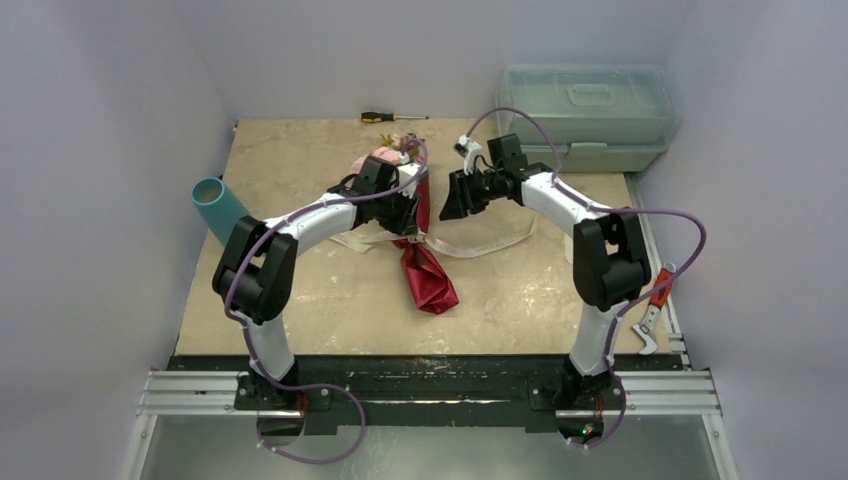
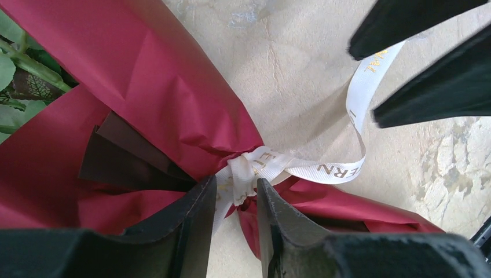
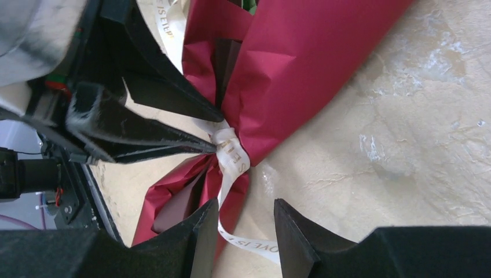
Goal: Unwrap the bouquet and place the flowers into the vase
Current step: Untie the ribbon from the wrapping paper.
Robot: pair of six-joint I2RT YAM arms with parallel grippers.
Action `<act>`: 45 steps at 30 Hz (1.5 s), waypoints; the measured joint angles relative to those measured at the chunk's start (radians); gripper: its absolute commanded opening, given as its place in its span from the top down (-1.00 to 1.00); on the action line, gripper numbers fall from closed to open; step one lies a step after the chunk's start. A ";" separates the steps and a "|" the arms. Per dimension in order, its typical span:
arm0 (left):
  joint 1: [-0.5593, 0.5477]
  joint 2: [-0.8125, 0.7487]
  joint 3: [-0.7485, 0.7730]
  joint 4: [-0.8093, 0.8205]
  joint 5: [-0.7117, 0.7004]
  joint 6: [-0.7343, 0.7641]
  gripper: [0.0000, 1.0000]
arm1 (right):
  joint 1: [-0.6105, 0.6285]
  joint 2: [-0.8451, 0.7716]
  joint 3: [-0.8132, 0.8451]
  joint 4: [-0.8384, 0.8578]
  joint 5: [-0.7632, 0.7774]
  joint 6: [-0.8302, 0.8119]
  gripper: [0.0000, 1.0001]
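The bouquet lies mid-table, its pink flowers [image 1: 385,155] pointing away and its maroon paper [image 1: 428,280] tail toward me. The cream ribbon [image 1: 480,245] trails loose to both sides. My left gripper [image 1: 412,215] [image 2: 234,188] is at the bouquet's tied neck, part open around the ribbon knot [image 2: 246,174]. My right gripper [image 1: 447,200] [image 3: 246,208] hovers just right of it, open, with a loose ribbon tail [image 3: 255,246] running below it. Green leaves [image 2: 17,69] peek out of the paper. The teal vase [image 1: 215,205] lies tilted at the left table edge.
A pale green toolbox [image 1: 585,115] stands at the back right. A screwdriver [image 1: 390,117] lies along the back edge. A red-handled wrench rests by the right edge. Walls close in on both sides.
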 measured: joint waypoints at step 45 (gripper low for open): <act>0.051 -0.001 -0.027 0.034 0.060 -0.036 1.00 | 0.125 0.171 0.051 0.123 0.000 0.097 0.45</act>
